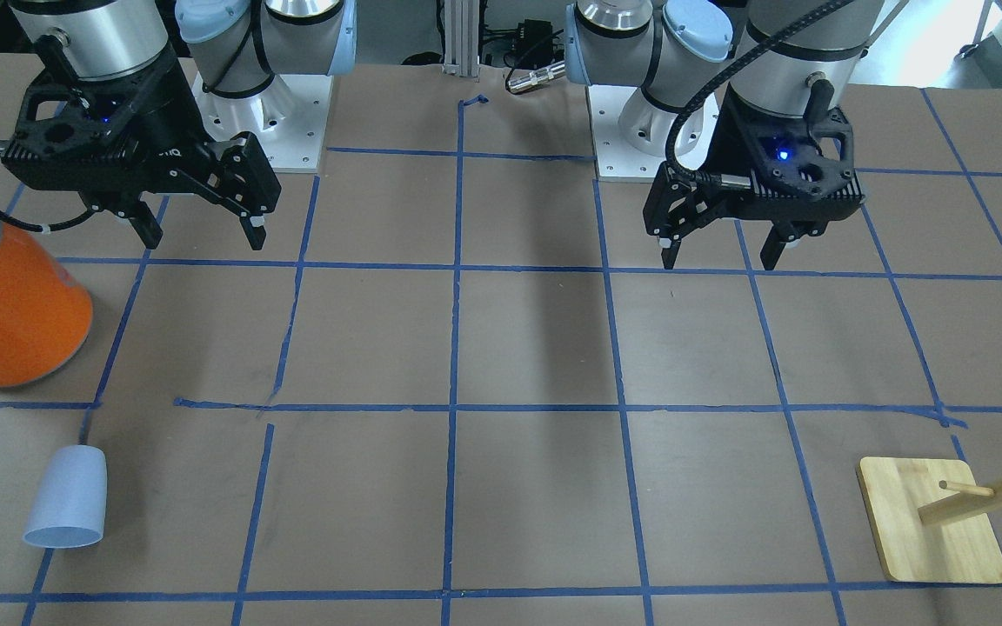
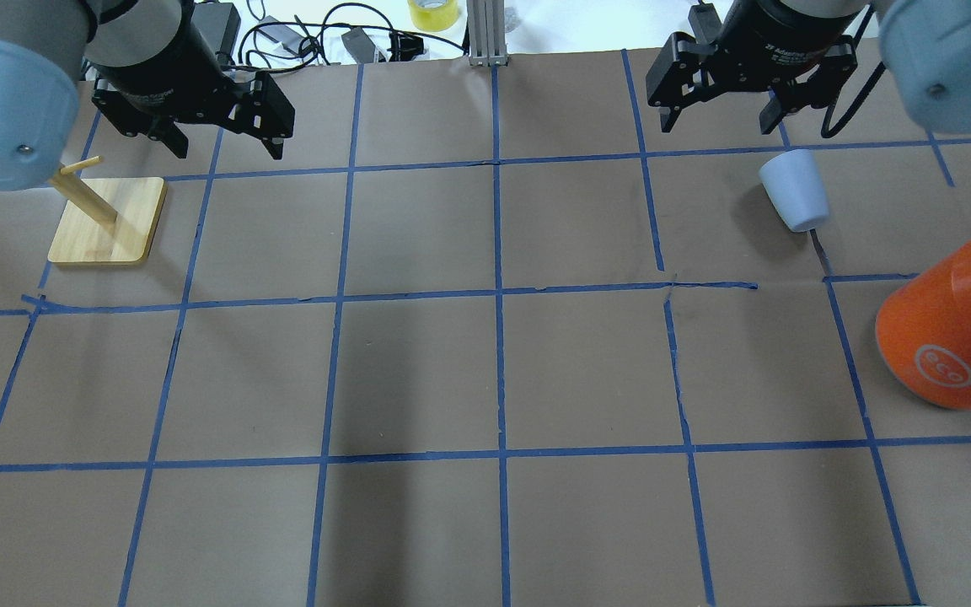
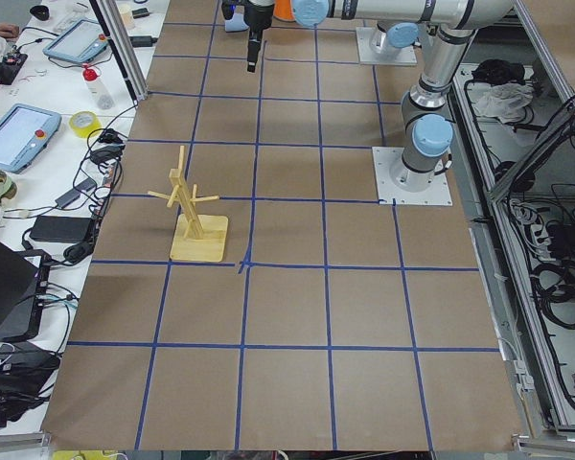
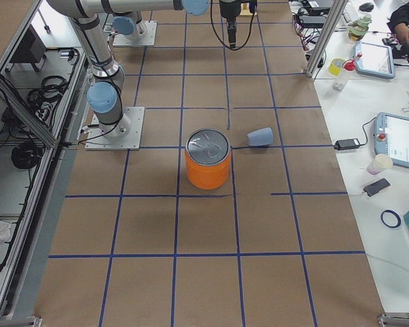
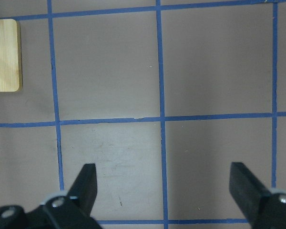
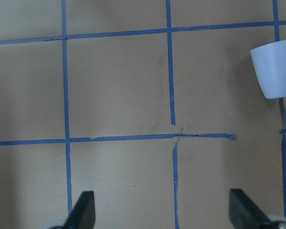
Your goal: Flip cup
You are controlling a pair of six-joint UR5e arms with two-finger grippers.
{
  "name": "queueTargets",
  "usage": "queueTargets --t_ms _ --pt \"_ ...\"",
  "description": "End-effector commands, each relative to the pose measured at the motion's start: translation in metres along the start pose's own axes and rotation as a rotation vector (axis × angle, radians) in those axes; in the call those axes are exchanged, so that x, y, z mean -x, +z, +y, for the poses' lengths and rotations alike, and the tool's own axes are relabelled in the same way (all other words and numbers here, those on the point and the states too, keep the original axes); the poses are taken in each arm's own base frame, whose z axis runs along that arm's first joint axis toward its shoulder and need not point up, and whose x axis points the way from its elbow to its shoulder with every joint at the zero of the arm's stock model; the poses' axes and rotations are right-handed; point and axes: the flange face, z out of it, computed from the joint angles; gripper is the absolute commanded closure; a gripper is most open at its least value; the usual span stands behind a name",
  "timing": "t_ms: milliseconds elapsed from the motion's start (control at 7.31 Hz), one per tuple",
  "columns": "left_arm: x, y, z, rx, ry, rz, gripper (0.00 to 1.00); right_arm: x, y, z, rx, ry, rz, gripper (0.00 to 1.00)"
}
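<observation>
The small pale blue cup (image 1: 66, 504) lies on its side on the brown table, its wide mouth toward the operators' side. It also shows in the overhead view (image 2: 794, 190), the right side view (image 4: 260, 137) and the top right of the right wrist view (image 6: 274, 69). My right gripper (image 1: 201, 235) hangs open and empty above the table, nearer the robot's base than the cup and apart from it; it shows in the overhead view too (image 2: 717, 126). My left gripper (image 1: 718, 252) is open and empty over bare table on the other side (image 2: 224, 152).
A large orange canister (image 1: 10, 313) with a silver lid stands between the cup and the robot's base, on the robot's right (image 2: 949, 329). A wooden peg stand (image 2: 106, 219) on a square base sits on the robot's left (image 1: 931, 522). Blue tape lines grid the table.
</observation>
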Motion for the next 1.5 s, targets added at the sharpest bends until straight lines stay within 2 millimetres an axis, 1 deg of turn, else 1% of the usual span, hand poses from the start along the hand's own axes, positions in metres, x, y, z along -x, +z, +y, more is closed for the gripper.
queueTargets --t_ms 0,274,410,547,684,821,957,1094,1231,1368 --pt "0.000 0.000 0.000 0.000 0.000 0.000 0.00 0.001 0.001 0.000 0.000 -0.003 0.001 0.00" --pt "-0.001 -0.003 0.000 -0.006 0.000 0.011 0.00 0.001 0.002 0.000 0.001 -0.003 0.001 0.00" --pt "-0.008 -0.010 0.004 -0.014 -0.011 0.084 0.00 0.001 0.002 0.000 0.001 -0.003 0.001 0.00" --pt "-0.006 -0.012 0.004 -0.016 -0.014 0.079 0.00 0.001 0.003 0.000 0.004 -0.003 -0.001 0.00" --pt "-0.005 -0.021 0.010 -0.010 -0.014 0.072 0.00 0.000 0.003 -0.001 0.004 -0.003 0.001 0.00" --pt "-0.003 -0.022 0.013 0.010 -0.012 0.045 0.00 -0.003 0.003 -0.003 0.004 -0.012 0.002 0.00" --pt "-0.003 -0.023 0.014 0.010 -0.012 0.040 0.00 -0.014 0.018 -0.024 0.019 -0.042 0.003 0.00" --pt "-0.003 -0.021 0.015 0.017 -0.012 0.040 0.00 -0.041 0.015 -0.059 -0.015 -0.004 0.008 0.00" --pt "-0.003 -0.020 0.015 0.018 -0.013 0.040 0.00 -0.068 0.038 -0.100 0.021 0.030 0.019 0.00" --pt "-0.003 -0.020 0.015 0.020 -0.013 0.038 0.00 -0.090 0.081 -0.132 0.077 0.044 0.023 0.00"
